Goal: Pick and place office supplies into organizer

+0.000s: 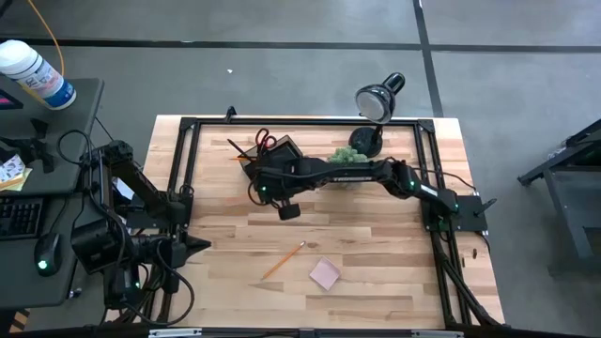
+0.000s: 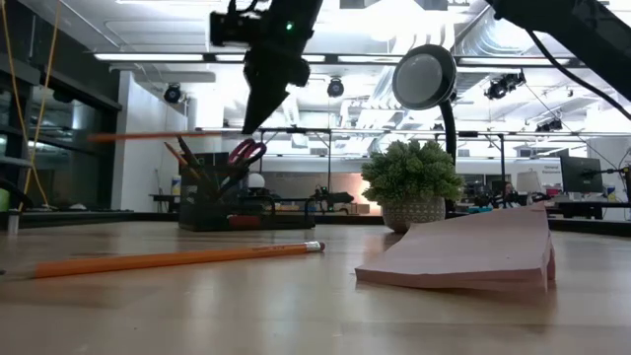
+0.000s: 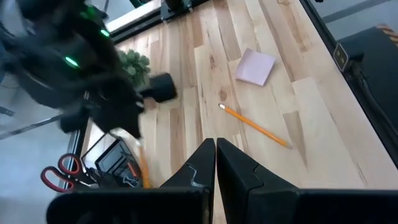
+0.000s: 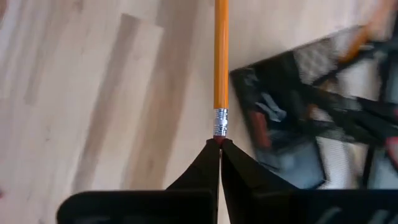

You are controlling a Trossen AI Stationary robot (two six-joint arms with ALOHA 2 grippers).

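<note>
My right gripper (image 4: 219, 144) is shut on an orange pencil (image 4: 221, 56) and hangs above the table beside the dark organizer (image 2: 212, 202). The organizer stands at the far left and holds red-handled scissors (image 2: 246, 151) and pencils. A second pencil (image 1: 284, 260) and a pink sticky-note pad (image 1: 325, 274) lie flat on the near middle of the table. My left gripper (image 3: 216, 152) waits shut over the table's left edge with nothing in it. My right gripper pinches the pencil's eraser end (image 4: 219, 138), just behind the metal ferrule, between its two fingertips (image 2: 252, 123). The fingers slant down from above. The pencil (image 2: 163, 136) sticks out past the fingertips, about level and lifted clear of the table.
A green spiky plant (image 2: 412, 173) in a pale pot and a black desk lamp (image 1: 376, 103) stand at the far right of the organizer. A black frame rail (image 1: 300, 122) runs round the table's edges. Bare wood lies between the organizer and the near pencil.
</note>
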